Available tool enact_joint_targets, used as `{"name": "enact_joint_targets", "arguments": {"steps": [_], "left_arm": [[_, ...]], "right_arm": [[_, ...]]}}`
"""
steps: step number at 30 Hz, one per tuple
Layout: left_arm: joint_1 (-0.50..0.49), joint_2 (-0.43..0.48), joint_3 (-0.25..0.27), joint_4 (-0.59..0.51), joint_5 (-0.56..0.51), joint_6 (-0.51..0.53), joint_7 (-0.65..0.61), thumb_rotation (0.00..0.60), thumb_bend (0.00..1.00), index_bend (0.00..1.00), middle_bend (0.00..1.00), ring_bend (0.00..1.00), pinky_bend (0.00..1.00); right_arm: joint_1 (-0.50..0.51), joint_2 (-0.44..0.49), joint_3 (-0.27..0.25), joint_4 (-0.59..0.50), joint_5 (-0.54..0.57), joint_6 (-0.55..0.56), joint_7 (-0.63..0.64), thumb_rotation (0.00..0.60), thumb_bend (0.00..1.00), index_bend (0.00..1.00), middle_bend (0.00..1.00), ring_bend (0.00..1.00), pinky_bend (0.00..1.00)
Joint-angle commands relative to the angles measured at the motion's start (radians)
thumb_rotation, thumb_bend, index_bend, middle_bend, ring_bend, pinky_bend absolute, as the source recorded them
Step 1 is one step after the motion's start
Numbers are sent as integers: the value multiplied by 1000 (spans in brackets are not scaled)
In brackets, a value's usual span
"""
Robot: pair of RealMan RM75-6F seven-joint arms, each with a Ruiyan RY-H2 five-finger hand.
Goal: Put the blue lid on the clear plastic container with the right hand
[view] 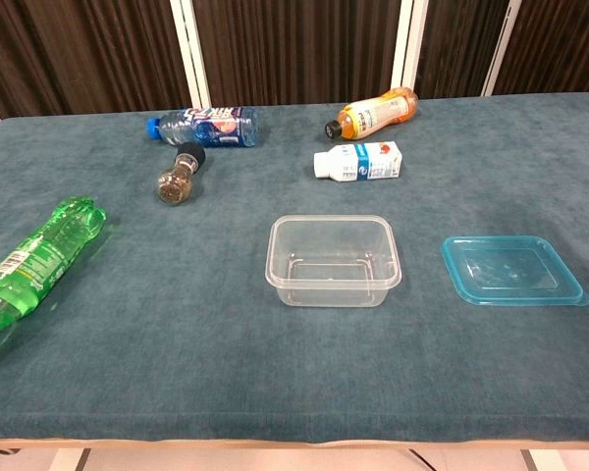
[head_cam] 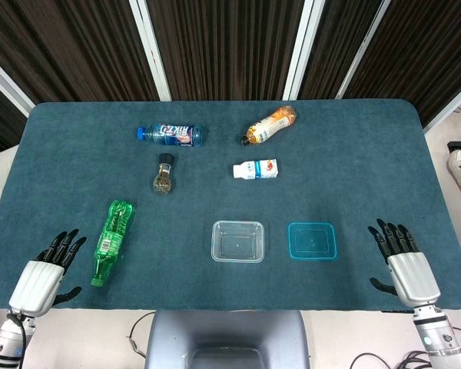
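Teal table, dark curtains behind. Right hand flat at near edge, fingers spread, holding nothing. Blue lid lies just inboard of it; clear container beside the lid, apart from it, upright, nothing inside. Left hand likewise spread.

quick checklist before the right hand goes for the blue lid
1. Right hand holds nothing, fingers apart: ok.
2. Blue lid lies flat on the table, nothing on it: ok.
3. Open path from right hand to lid: ok.
4. Clear plastic container upright, open and empty: ok.
5. Left hand away from the container: ok.
6. Which face of the lid is up: cannot tell.
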Motion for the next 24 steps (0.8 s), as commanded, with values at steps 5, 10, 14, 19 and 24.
{"name": "enact_joint_targets", "arguments": {"steps": [5, 10, 14, 19, 24], "left_arm": [[-1, 3, 4, -8, 3, -6, 3, 600, 305, 117, 29, 68, 408], [-9, 2, 4, 2, 2, -19, -5, 600, 305, 120, 32, 71, 410], [-4, 14, 5, -12, -8, -19, -20, 600, 306, 126, 35, 74, 415], [0, 14, 7, -13, 3, -6, -18, 600, 305, 143, 45, 79, 416], [-8, 13, 9, -20, -6, -32, -4, 600, 305, 148, 46, 82, 424]], "right_arm": [[14, 8, -1, -5, 12, -37, 15, 600, 103, 0, 0, 0, 48], [35, 26, 3, -24, 39, -90, 32, 600, 103, 0, 0, 0, 53], [60, 19, 13, -20, 64, -136, 23, 600, 103, 0, 0, 0, 59], [114, 30, 34, -39, 104, -229, 26, 600, 103, 0, 0, 28, 94], [190, 35, 58, -66, 158, -352, 20, 600, 105, 0, 35, 82, 152]]}}
